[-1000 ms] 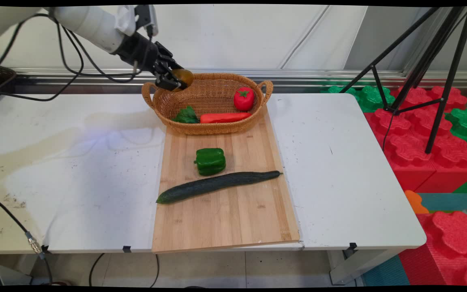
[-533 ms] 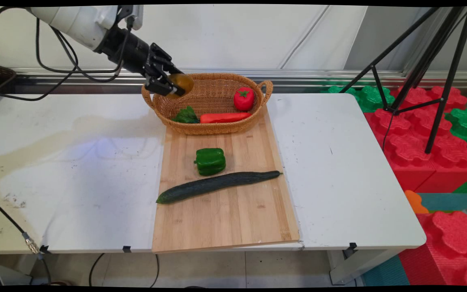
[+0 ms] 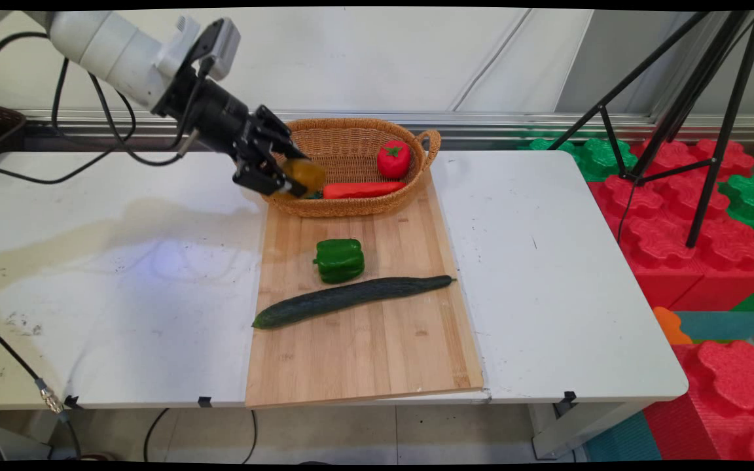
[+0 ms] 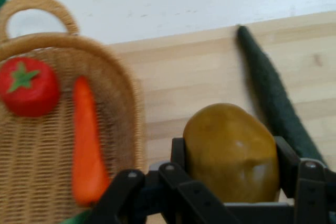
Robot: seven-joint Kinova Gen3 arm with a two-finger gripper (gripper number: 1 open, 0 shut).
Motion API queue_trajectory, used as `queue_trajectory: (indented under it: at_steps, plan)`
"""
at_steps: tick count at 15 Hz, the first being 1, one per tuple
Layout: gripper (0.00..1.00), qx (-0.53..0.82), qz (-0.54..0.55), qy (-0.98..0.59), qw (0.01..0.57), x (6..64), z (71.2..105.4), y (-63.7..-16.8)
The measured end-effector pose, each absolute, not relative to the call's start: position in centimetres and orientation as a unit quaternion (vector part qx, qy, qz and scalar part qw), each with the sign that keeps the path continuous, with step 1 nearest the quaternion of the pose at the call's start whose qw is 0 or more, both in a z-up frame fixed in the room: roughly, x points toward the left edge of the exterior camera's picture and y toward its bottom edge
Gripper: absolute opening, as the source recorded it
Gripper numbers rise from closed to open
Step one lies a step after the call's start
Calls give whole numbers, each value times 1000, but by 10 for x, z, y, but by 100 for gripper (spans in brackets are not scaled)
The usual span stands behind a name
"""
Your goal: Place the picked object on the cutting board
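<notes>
Arm reaching in from upper left, wrist angled down and rightward, gripper (image 3: pixel 285 175) over near-left rim of wicker basket (image 3: pixel 351 206), clear of the table (image 3: pixel 122 261). Fingers (image 4: pixel 289 156) pinching a brownish-yellow potato (image 3: pixel 304 174) from both sides, held in the air above basket edge and far end of cutting board (image 3: pixel 364 353). Tomato (image 3: pixel 394 159) and carrot (image 3: pixel 362 190) lying in basket; green pepper (image 3: pixel 340 260) and cucumber (image 3: pixel 351 299) lying on board, well apart from gripper.
</notes>
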State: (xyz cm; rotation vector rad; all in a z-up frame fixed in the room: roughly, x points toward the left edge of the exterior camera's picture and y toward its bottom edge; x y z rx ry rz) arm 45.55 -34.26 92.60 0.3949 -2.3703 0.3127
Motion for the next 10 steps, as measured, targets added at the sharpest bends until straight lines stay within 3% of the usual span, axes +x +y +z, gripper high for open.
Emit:
queue_trajectory:
  at_steps: [10]
  plan:
    - [0, 114, 79, -923, 359, 398, 890, -328]
